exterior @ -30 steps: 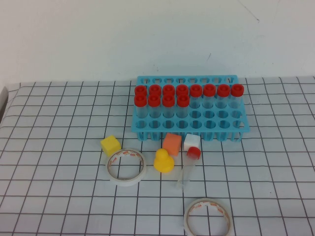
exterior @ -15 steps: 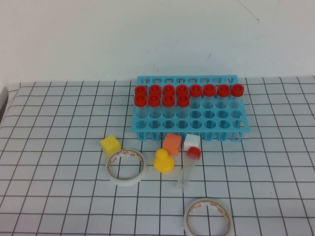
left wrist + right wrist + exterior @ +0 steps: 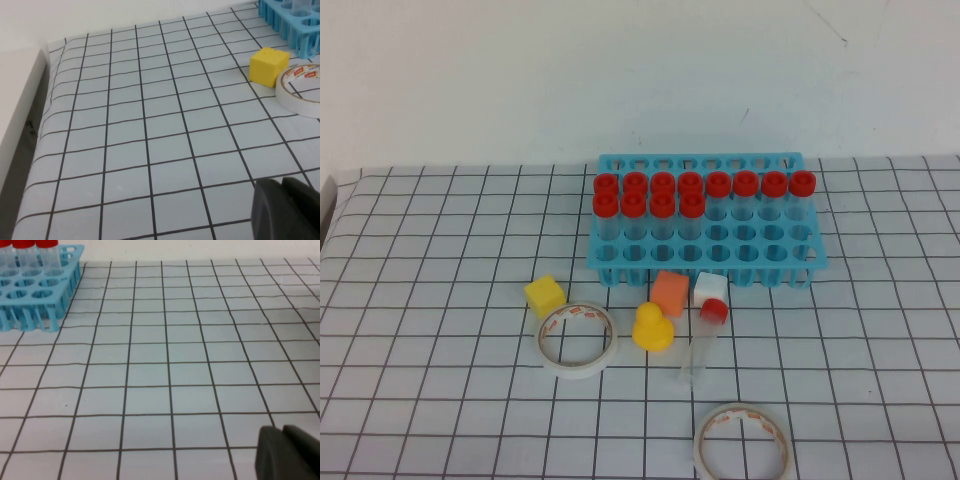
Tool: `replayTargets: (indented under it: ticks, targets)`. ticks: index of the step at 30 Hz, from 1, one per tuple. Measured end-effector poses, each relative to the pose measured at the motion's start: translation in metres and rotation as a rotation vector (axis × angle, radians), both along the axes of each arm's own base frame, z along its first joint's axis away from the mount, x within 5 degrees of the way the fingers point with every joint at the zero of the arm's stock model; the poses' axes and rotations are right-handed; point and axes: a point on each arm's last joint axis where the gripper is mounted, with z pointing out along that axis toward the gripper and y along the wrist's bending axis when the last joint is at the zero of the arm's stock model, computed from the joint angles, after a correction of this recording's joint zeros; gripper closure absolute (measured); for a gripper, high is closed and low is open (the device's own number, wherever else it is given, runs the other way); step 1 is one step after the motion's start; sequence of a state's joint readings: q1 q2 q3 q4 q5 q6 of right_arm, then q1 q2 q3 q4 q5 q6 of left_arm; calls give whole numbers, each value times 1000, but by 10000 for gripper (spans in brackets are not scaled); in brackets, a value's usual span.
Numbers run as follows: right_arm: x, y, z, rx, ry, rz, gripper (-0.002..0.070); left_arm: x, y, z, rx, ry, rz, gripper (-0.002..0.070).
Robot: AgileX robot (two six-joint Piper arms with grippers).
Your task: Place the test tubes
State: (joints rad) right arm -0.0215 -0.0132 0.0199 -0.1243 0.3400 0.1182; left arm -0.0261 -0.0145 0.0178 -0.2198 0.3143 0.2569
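A red-capped test tube (image 3: 701, 343) lies on the desk (image 3: 440, 250) just in front of the blue rack (image 3: 708, 262) — twelve capped tubes (image 3: 662, 205) stand in it. The left tool (image 3: 283, 187) hangs well left of the rack, the right tool (image 3: 283, 434) well right — both pressed together.

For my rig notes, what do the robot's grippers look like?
Only tips show. The left gripper, over the cloth left of the yellow cube, and the right gripper, right of the blue rack, are matte dark grey and rounded. No cables or markings visible.
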Motion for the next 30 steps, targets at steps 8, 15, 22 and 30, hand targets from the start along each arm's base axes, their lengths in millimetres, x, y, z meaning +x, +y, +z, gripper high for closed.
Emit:
replayTargets:
  ticks: [8,15,22,30]
  targets:
    - [0,0,0,18,-1,-3,678,0,1,0,20,-1,2,676]
    - [0,5,0,174,-4,5,678,2,-9,16,-863,-39,58,676]
    - [0,13,1,402,-2,21,678,3,0,28,-1289,-138,136,676]
    - [0,24,3,709,5,46,678,1,-11,30,-1078,-67,26,676]
